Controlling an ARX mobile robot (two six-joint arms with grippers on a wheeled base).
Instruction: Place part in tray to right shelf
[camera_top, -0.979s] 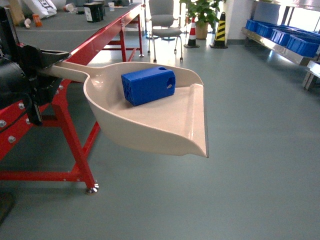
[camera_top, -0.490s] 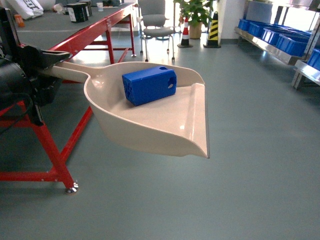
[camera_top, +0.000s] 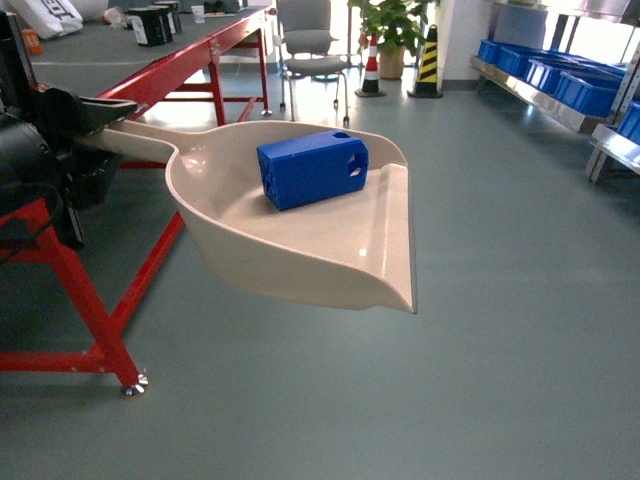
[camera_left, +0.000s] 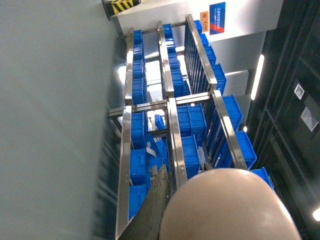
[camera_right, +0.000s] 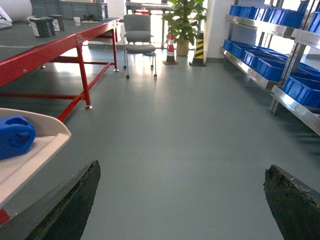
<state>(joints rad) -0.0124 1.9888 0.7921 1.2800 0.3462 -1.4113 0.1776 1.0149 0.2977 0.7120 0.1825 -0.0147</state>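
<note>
Currently | my left gripper (camera_top: 88, 120): clamped on tray (camera_top: 300, 240) handle | part (camera_top: 312, 168): in tray, beyond my grip | my right gripper (camera_right: 180, 200): fingers spread, empty.

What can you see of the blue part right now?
The small bright-blue boxy plastic block lies on its side inside the beige plastic dustpan-shaped scoop, towards the back wall, clear of the front lip. Two round holes show on its right end and one on top. Only the scoop touches it; no pincer is on it.
</note>
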